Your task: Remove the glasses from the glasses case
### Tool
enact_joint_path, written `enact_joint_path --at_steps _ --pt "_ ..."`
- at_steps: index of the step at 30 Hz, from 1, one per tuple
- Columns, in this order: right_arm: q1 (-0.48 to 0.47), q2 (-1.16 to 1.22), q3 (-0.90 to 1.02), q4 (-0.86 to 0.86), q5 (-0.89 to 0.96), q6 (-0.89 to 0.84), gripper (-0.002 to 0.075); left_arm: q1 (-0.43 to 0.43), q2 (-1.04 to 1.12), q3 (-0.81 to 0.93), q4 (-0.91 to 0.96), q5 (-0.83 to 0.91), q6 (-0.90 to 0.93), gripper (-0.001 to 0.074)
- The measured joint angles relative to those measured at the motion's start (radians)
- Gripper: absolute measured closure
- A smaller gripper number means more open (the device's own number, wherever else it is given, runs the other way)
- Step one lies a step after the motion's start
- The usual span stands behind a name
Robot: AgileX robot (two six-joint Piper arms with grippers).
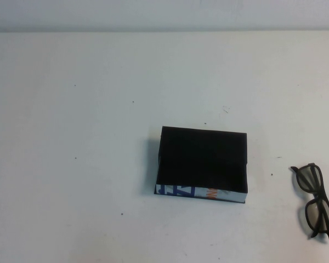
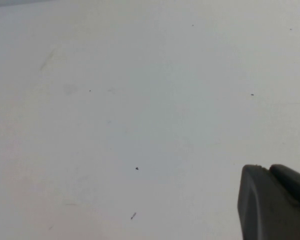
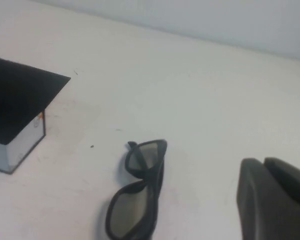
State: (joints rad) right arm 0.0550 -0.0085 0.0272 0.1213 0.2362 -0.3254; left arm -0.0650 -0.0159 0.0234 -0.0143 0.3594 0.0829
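The glasses case (image 1: 202, 161), a black box with a white front edge carrying blue letters and an orange mark, sits at the table's middle. The black glasses (image 1: 316, 200) lie folded on the bare table to its right, apart from it, near the right edge. The right wrist view shows the glasses (image 3: 137, 190) and a corner of the case (image 3: 17, 107). My right gripper (image 3: 262, 161) is shut and empty, hovering beside the glasses. My left gripper (image 2: 266, 167) is shut and empty over bare table. Neither arm shows in the high view.
The white table (image 1: 71, 137) runs back to a pale wall (image 1: 164, 13). Only small dark specks mark its surface.
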Motion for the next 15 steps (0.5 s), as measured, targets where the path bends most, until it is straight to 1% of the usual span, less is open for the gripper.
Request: enact_joint_path --at_steps 4,6,8,15 --pt "0.000 0.000 0.000 -0.113 0.052 0.365 0.0743 0.000 0.000 0.000 0.000 0.000 0.000 0.0739" --pt "0.004 0.000 0.000 -0.155 0.056 0.469 0.0743 0.000 0.000 0.000 0.000 0.000 0.000 0.0739" --pt "0.012 0.000 0.000 -0.182 0.058 0.507 0.0743 0.000 0.000 0.000 0.000 0.000 0.000 0.0739" --pt "0.025 0.000 0.000 -0.210 0.069 0.514 0.0743 0.000 0.000 0.000 0.000 0.000 0.000 0.0739"
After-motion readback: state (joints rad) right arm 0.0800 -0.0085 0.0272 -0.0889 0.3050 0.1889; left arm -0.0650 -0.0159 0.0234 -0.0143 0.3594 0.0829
